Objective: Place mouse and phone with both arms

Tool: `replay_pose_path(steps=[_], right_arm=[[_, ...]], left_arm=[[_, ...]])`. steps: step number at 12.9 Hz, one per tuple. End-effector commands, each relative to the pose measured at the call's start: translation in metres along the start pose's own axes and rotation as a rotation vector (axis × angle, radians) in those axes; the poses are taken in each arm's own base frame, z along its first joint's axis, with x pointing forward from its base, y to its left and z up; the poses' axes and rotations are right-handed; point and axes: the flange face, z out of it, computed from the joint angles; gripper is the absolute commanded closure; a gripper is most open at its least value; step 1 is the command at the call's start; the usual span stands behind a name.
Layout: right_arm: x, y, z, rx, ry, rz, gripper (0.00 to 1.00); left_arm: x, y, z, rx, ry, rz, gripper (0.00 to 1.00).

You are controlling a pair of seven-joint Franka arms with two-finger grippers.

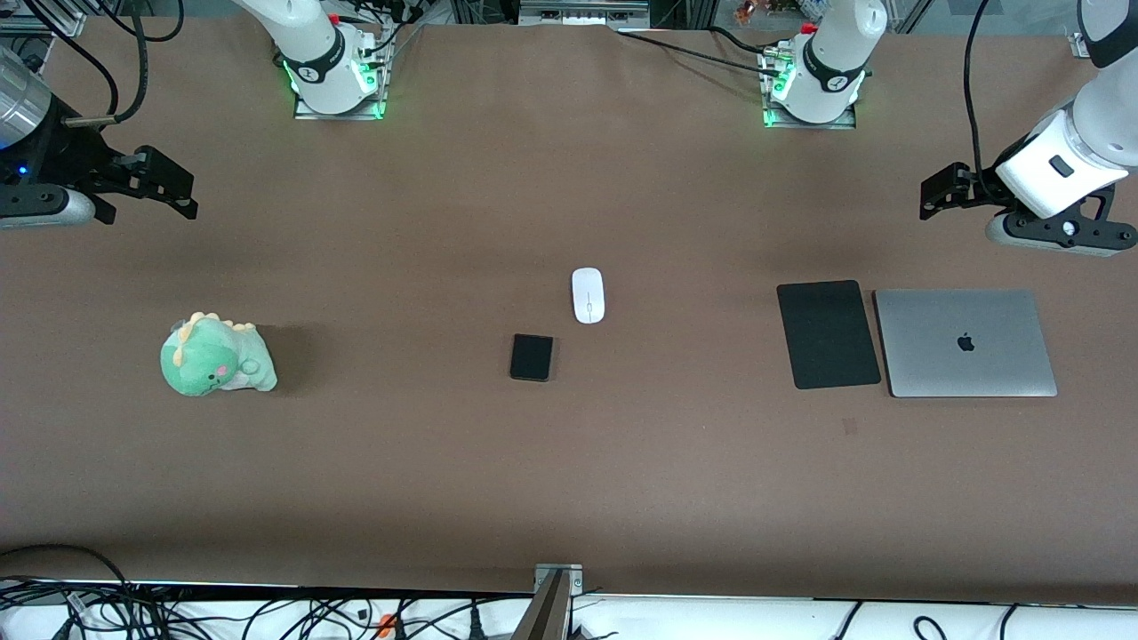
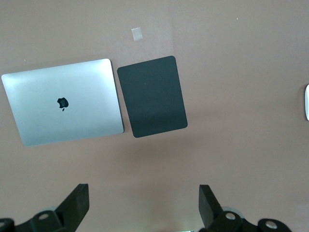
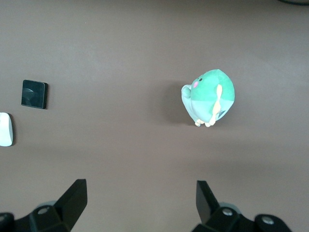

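The white oval mouse point(image 1: 588, 295) lies near the table's middle; its edge shows in the left wrist view point(image 2: 306, 102) and in the right wrist view point(image 3: 6, 129). The small glossy black phone point(image 1: 532, 357) lies beside it, nearer to the front camera, and shows in the right wrist view point(image 3: 34, 94). My left gripper point(image 1: 935, 192) hangs open and empty over bare table at the left arm's end point(image 2: 143, 193). My right gripper point(image 1: 173, 189) hangs open and empty over bare table at the right arm's end point(image 3: 141, 189).
A matte black mouse pad point(image 1: 828, 334) lies beside a closed silver laptop point(image 1: 965, 342) toward the left arm's end; both show in the left wrist view, pad point(image 2: 151, 96) and laptop point(image 2: 65, 101). A green plush dinosaur point(image 1: 216, 356) sits toward the right arm's end point(image 3: 211, 96).
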Motion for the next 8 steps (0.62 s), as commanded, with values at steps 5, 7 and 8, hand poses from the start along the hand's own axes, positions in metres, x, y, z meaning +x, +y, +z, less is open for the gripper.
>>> replay_pose_path(steps=[5, 7, 8], right_arm=[[-0.0021, 0.0029, -0.0021, 0.0, -0.004, -0.003, 0.0], [-0.0015, 0.0029, -0.0014, 0.0, -0.004, -0.003, 0.0], [-0.0015, 0.0029, -0.0014, 0.0, -0.004, -0.003, 0.0]], left_arm=[[0.0088, -0.0007, -0.0081, -0.028, -0.002, 0.003, 0.0], [0.0103, -0.0034, -0.0098, -0.03, -0.005, 0.001, 0.0], [0.0106, -0.005, -0.0083, -0.032, -0.008, -0.003, 0.0]])
